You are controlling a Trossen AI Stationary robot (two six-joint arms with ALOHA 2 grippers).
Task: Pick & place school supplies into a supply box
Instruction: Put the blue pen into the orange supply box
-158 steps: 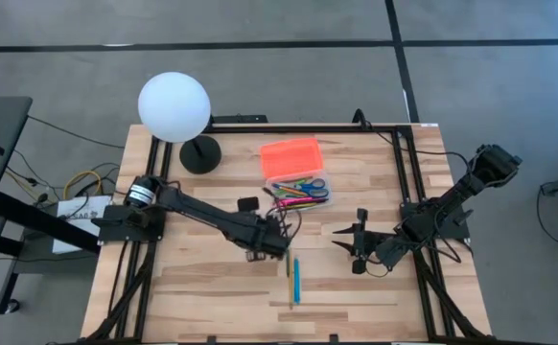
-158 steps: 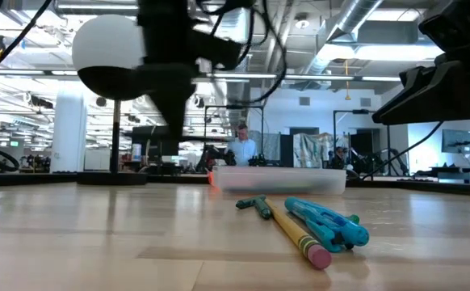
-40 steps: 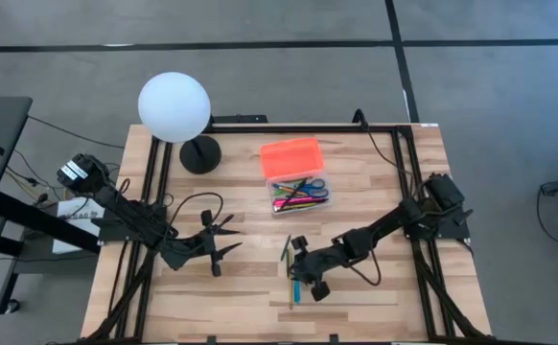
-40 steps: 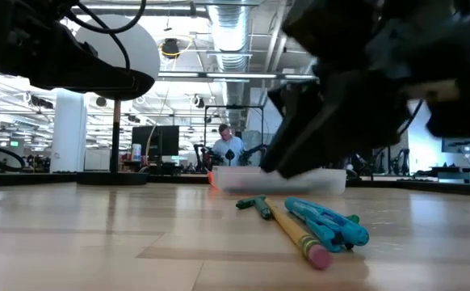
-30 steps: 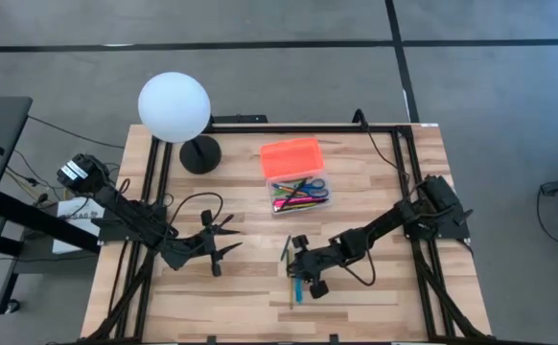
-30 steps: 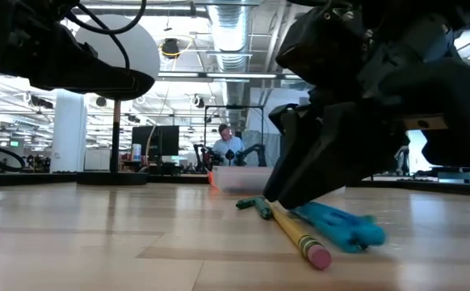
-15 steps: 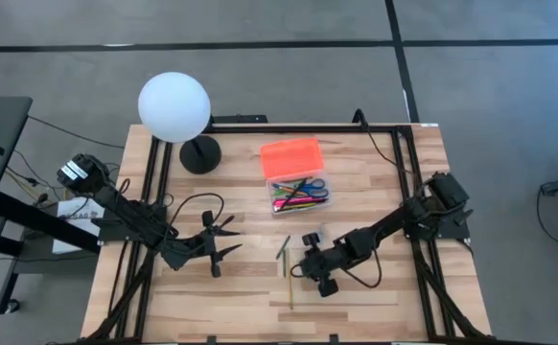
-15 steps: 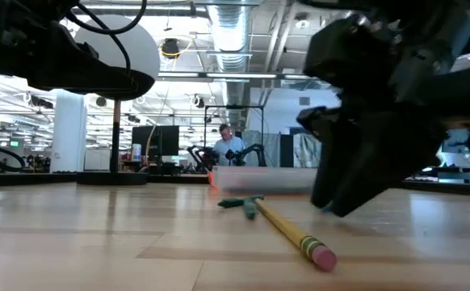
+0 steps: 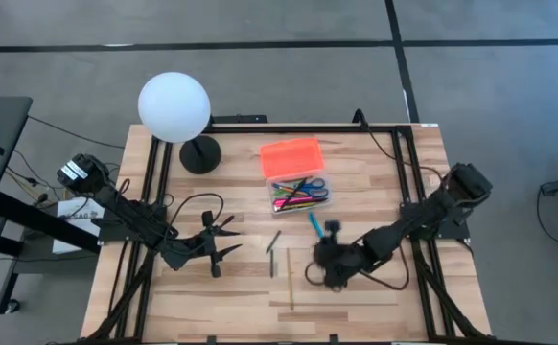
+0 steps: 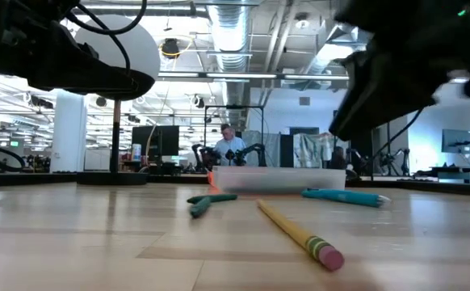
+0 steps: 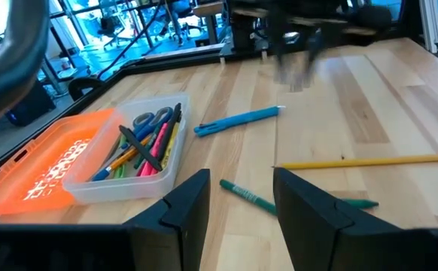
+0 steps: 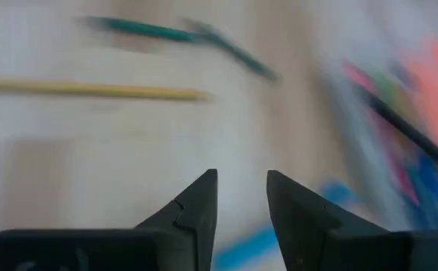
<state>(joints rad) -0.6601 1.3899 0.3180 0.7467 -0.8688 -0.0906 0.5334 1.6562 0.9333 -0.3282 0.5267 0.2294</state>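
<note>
Box (image 9: 298,192): clear, lid off, near back-centre of worktop (image 9: 221,287). Holds scissors (image 9: 308,186) plus several pens/markers, pink, green, black among them. Orange lid (image 9: 290,156) lies flat, touching box on far side.

Loose items, all on worktop in front of box:
- Blue pen (image 9: 313,225): just in front of box, lying at a slant, apart from it. Also seen in left wrist view (image 11: 238,120) and low view (image 10: 344,196).
- Green pen (image 9: 273,241): to blue pen's left, slanted.
- Pencil (image 9: 290,278): nearest front edge, lying front-to-back, eraser end toward front per low view (image 10: 300,234).

Right claw (image 9: 329,261): low over worktop centre-right, just in front of blue pen, arm stretched in from right side. Blurred in high view. Right wrist view shows fingers (image 12: 193,205) part open w/ clear gap, nothing between them. Not touching any item.

Left claw (image 9: 223,238): over left part of worktop, well apart from box and loose items, pointing toward centre. Fingers (image 11: 185,207) spread, gap clear, nothing held.

Other: white globe lamp (image 9: 174,107) on black base at back-left corner. Person visible far off in room behind, low view (image 10: 227,145).
</note>
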